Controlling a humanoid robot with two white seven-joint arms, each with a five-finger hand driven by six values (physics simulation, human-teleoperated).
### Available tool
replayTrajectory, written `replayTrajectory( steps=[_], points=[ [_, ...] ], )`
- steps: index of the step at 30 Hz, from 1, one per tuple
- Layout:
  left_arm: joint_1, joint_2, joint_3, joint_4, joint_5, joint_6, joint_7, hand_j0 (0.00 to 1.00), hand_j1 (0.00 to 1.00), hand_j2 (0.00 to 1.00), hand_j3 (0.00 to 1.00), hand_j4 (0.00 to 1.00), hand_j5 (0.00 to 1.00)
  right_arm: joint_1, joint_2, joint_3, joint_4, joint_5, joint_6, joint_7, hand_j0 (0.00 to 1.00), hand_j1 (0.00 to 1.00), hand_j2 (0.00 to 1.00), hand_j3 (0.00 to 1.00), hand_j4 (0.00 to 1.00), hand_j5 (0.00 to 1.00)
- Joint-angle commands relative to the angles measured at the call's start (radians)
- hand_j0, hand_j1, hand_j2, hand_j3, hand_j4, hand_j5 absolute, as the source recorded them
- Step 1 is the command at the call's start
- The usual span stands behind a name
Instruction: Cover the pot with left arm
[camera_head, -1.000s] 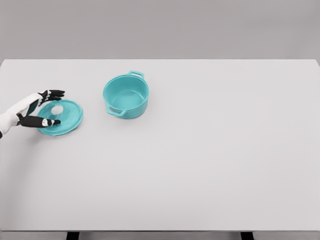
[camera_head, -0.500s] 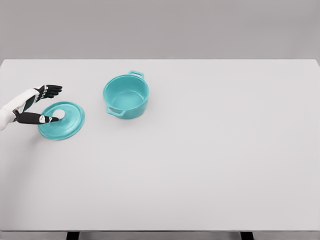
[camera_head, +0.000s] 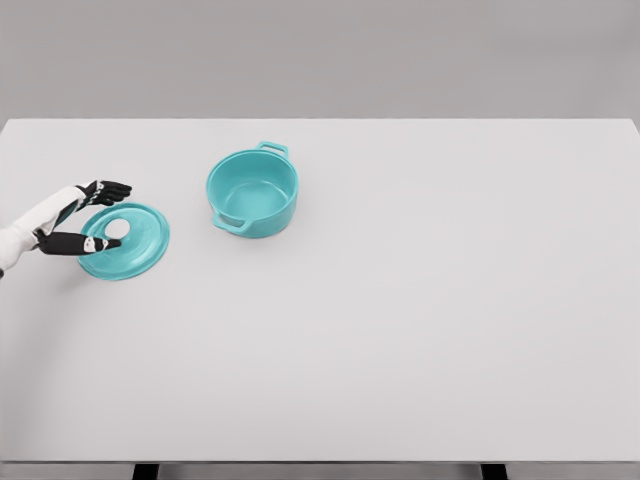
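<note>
Here my left hand (camera_head: 88, 217) comes in from the left edge of the white table (camera_head: 420, 330), white forearm leading to black fingers; the fingers are spread apart, the upper ones (camera_head: 112, 188) reaching over the far rim of the lid, the thumb (camera_head: 92, 243) lying across its near side; they bracket the pale knob (camera_head: 117, 228) at the lid's centre without closing on it, and I cannot tell whether either tip touches the knob. The teal lid (camera_head: 135, 243) lies flat on the table, on the left side, knob up; the teal pot (camera_head: 253, 190) stands upright to its right and a little farther back, near the lid but apart from it, open at the top, one handle toward the back, the other toward the front left; its inside shows nothing but teal.
</note>
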Motion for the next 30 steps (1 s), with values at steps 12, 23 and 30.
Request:
replayTrajectory(
  steps=[12, 23, 30],
  points=[
    [0.005, -0.018, 0.010, 0.009, -0.029, -0.001, 0.000, 0.80, 0.80, 0.80, 0.80, 0.80, 0.80, 0.000, 0.000, 0.000, 0.001, 0.000, 0.000, 0.000, 1.00, 1.00, 1.00, 1.00, 1.00, 1.00],
    [0.005, -0.024, 0.012, 0.014, -0.045, -0.001, 0.000, 0.70, 0.70, 0.70, 0.70, 0.70, 0.70, 0.000, 0.000, 0.000, 0.001, 0.000, 0.000, 0.000, 1.00, 1.00, 1.00, 1.00, 1.00, 1.00],
    [0.006, -0.026, 0.012, 0.011, -0.043, -0.001, 0.000, 0.64, 0.64, 0.64, 0.64, 0.64, 0.64, 0.000, 0.000, 0.000, 0.001, 0.000, 0.000, 0.000, 1.00, 1.00, 1.00, 1.00, 1.00, 1.00]
  ],
)
